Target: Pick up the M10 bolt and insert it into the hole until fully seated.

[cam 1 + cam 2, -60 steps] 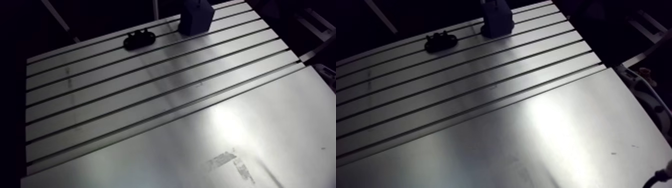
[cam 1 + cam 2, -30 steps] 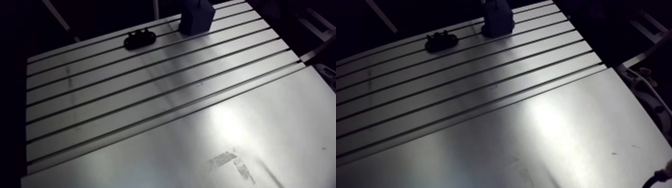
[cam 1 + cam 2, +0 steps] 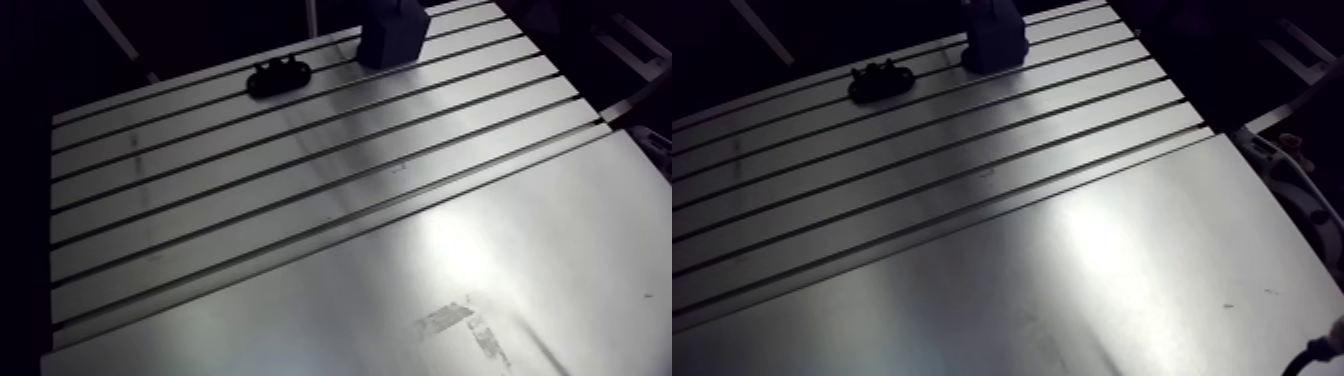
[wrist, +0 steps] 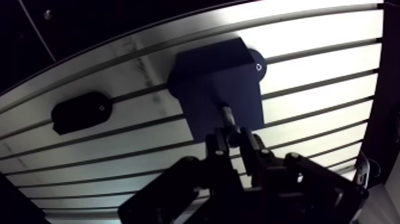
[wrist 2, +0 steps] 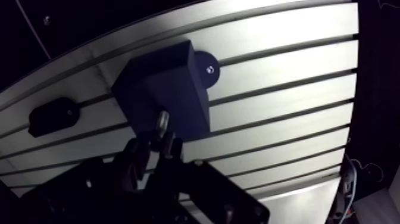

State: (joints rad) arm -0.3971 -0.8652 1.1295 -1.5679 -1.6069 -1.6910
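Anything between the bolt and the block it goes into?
Nothing visible. The gripper holds the bolt right over the dark block; the black bracket lies off to one side. The hole itself I cannot make out.

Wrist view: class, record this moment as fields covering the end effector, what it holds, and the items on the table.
end effector: shut on bolt
bolt: tip over the block
block: dark blue, on slotted table
black fixture: beside block, apart
hole: not visible
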